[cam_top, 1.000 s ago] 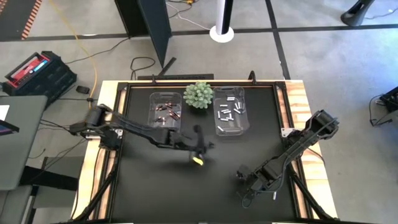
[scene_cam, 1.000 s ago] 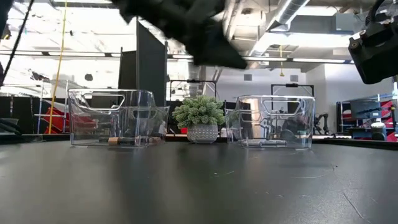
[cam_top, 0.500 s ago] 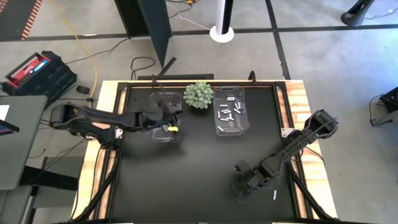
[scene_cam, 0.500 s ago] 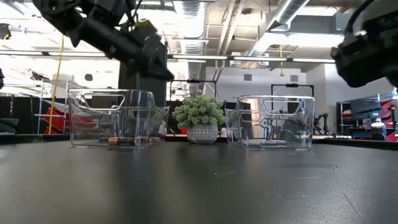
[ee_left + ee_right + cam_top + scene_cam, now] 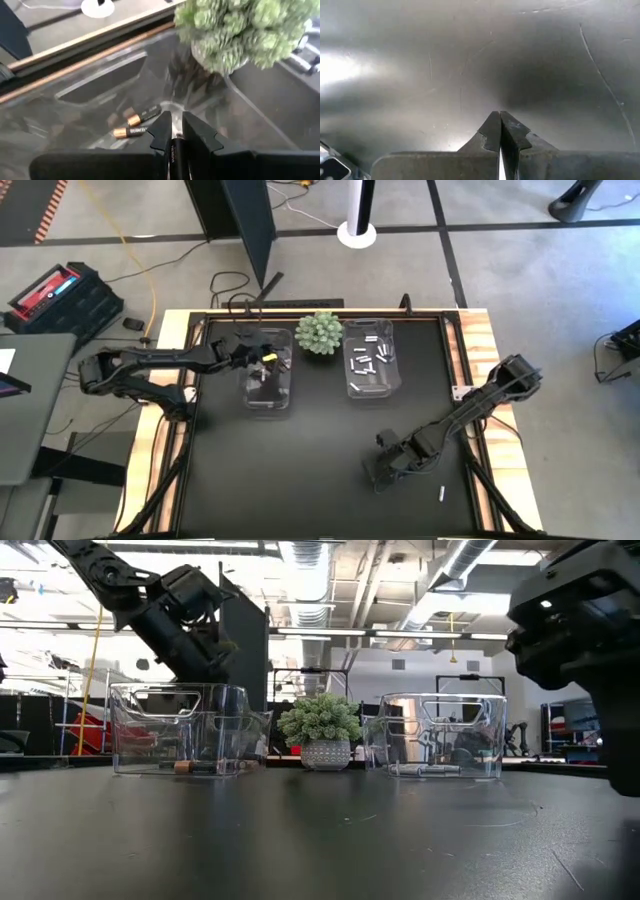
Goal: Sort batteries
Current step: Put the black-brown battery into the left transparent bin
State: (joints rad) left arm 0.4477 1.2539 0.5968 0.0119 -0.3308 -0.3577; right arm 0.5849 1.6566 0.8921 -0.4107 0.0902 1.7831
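The left gripper (image 5: 173, 131) hangs over the left bin (image 5: 268, 370), its fingers clenched on a dark battery (image 5: 173, 150) whose long axis runs lengthwise between them, pointing down into the bin. Directly beyond the tips, on the bin floor, lie two more dark batteries (image 5: 137, 125) with copper ends, roughly side by side and crosswise to the jaws. The bin stands just left of the green plant (image 5: 319, 332); judged from this, the held battery sits above the correct container and the coming move calls only for a release, with the far right bin wall and the plant close enough to warrant care. The right bin (image 5: 370, 359), just right of the plant, holds the pale batteries (image 5: 366, 362). The right gripper (image 5: 499, 131) is at the near right of the table, low over bare mat, jaws pressed together and holding nothing. One pale battery (image 5: 441, 493) lies loose on the mat just right of it, long axis running near to far; the right arm is by far the nearer to it. The surface is a black mat (image 5: 300, 470), scuffed and faintly glossy, on a wood-edged table (image 5: 484, 345). Beyond is an open workshop with ceiling lights and shelving.
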